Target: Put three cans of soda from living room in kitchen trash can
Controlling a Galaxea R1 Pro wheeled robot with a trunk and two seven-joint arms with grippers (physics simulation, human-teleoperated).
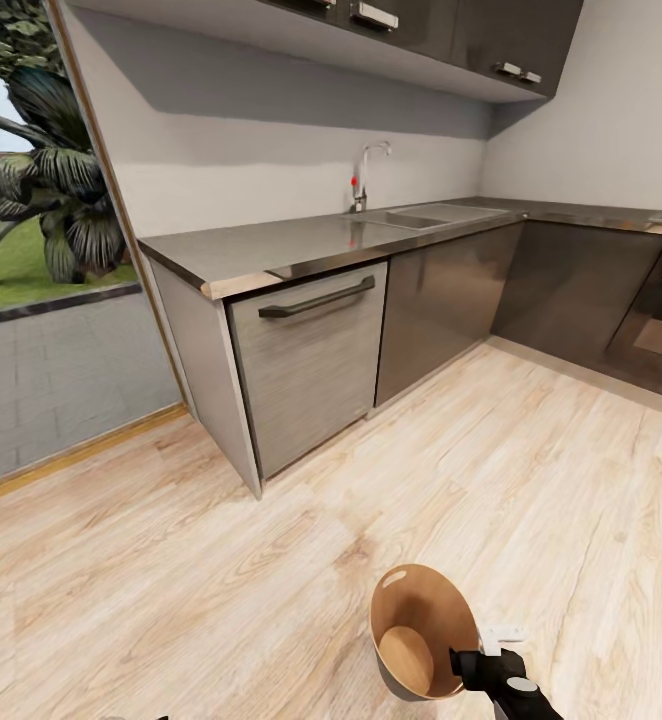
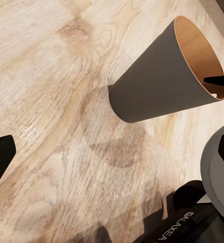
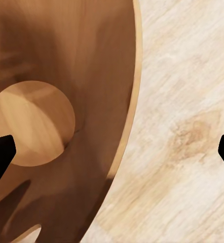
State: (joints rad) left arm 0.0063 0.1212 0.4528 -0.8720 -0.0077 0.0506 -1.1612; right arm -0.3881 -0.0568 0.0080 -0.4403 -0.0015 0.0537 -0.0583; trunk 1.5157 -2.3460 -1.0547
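Now round tapered tash can (image 1: 423, 625) (tan inside), plank floor (image 1: 171, 580).

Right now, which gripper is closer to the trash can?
Right. The right gripper sits open at the trash can's rim, straddling its edge. The left gripper is off to the side over bare floor.

Head view: set high, faced forward and down over a light wood plank floor (image 1: 221, 590) toward kitchen cabinets. Left wrist view: directed down at the floor, near a round tapered grey bin with tan-brown interior (image 2: 162, 81). Right wrist view: held close above the bin's rim. Bin and floor are shared by all three.
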